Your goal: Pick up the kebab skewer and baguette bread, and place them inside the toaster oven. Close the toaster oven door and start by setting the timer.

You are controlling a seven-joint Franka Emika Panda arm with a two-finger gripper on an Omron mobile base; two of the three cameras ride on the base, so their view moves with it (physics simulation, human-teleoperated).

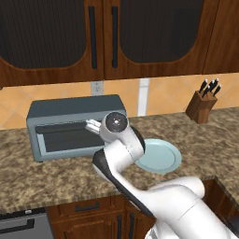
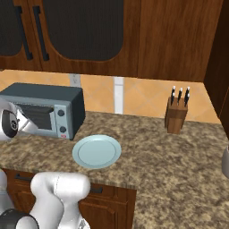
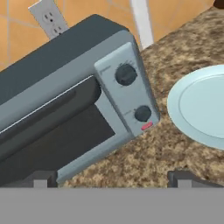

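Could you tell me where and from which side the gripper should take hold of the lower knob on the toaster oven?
Grip the lower knob across its round rim, coming straight at the toaster oven's front panel. It sticks out from the flat right-hand panel beneath the upper knob, so one finger can probably sit on each side. The gripper is open and faces that front; the door looks shut.

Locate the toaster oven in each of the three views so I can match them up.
Left base view: toaster oven at left centre against the wall, partly behind the arm.
Right base view: toaster oven at the left edge, knobs facing the plate.
Hand view: toaster oven tilted across the left and centre, door shut.
Shared landmark: the light blue plate beside its knob side.
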